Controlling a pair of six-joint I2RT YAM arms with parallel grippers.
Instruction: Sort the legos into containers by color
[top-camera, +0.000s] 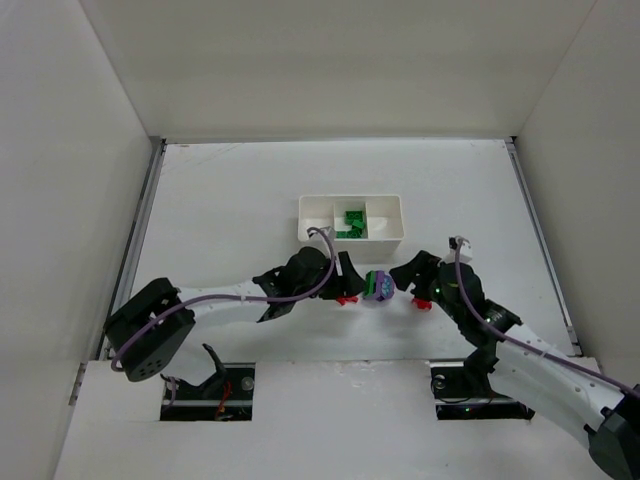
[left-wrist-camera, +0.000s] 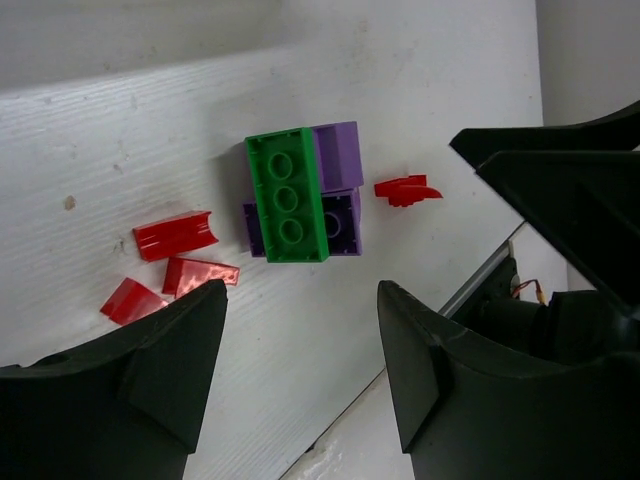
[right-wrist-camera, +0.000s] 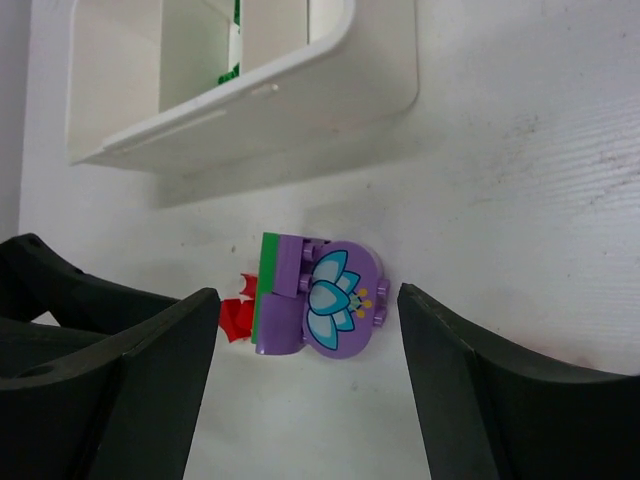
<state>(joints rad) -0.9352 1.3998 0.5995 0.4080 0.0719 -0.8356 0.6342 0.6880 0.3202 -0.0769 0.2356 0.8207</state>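
Separating the purple-and-green stack (left-wrist-camera: 300, 195) looks like the step: it sits just near the tray (top-camera: 385, 238), between the left gripper (left-wrist-camera: 300, 300) and right gripper (top-camera: 412, 285). Both jaws are spread and empty. Pin the purple and peel off the green, avoiding the red bits (left-wrist-camera: 175, 235).

The top camera hangs above and behind me, far off, looking down and forward over the whole table (top-camera: 220, 200) and the tray (top-camera: 392, 238). My left wrist camera sits low and very near the table, looking out between the spread fingers of my left claw (left-wrist-camera: 300, 310) at the brick clump (left-wrist-camera: 300, 195). My right wrist camera, just as near, looks between the fingers of my right claw (right-wrist-camera: 307, 320) at that clump from the opposite side, with the tray beyond. All three views share the clump; top and right wrist share the tray.
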